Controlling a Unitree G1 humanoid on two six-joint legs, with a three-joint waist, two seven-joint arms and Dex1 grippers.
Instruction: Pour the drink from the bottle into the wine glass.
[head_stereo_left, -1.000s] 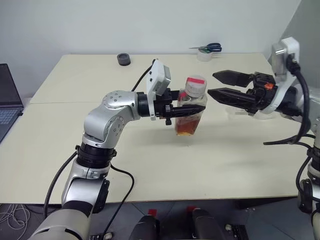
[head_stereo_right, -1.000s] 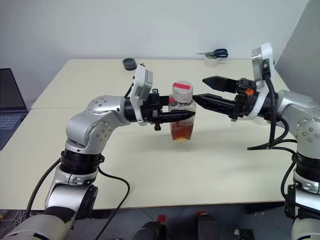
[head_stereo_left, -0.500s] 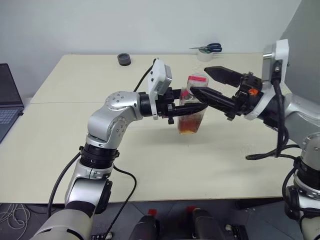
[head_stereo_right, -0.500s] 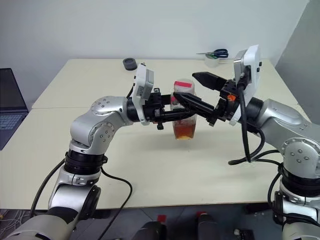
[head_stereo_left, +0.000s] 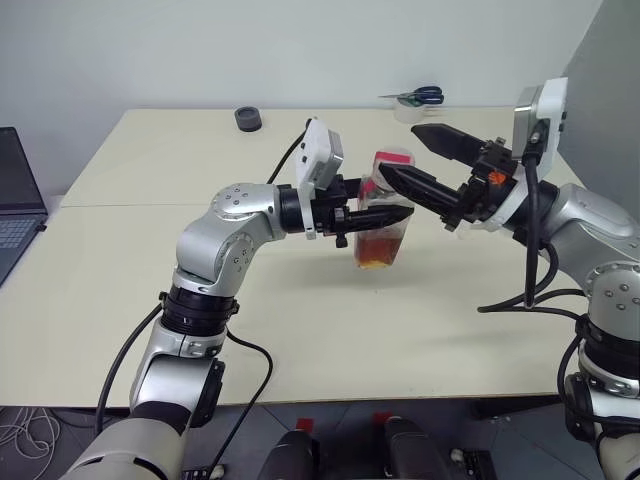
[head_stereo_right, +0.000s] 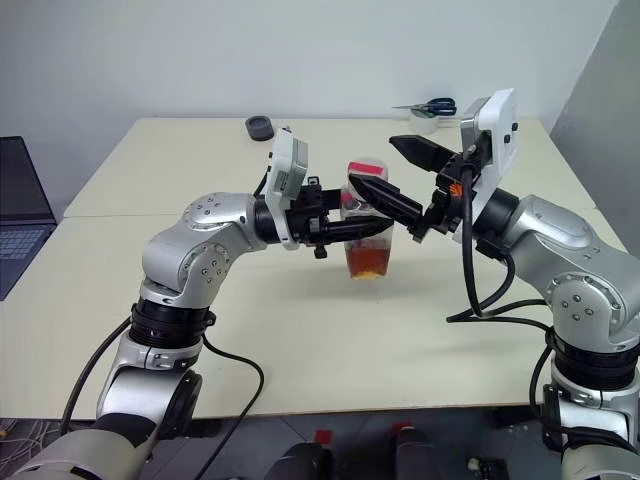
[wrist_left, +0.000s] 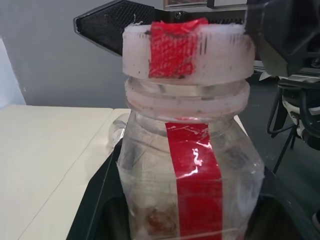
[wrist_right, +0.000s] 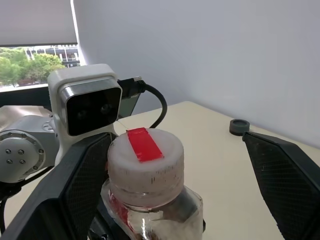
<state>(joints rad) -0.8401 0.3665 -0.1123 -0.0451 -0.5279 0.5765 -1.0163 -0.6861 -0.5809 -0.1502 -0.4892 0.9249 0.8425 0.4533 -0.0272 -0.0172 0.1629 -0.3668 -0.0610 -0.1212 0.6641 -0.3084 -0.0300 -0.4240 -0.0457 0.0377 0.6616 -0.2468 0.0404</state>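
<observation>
At frame centre I see my left hand (head_stereo_left: 400, 214) clamped on the bottle (head_stereo_left: 384, 215), held upright above the bench (head_stereo_left: 300, 300). My right hand (head_stereo_left: 412, 158) gapes wide around its cap (wrist_right: 145, 155). The red label (wrist_left: 197, 190) shows no readable writing.

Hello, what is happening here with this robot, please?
The left gripper holds the bottle upright above the table, shut on its body. A little reddish drink sits at the bottom. The right gripper is open, with its fingers on either side of the cap, which is on the bottle. Nothing is poured yet.
</observation>
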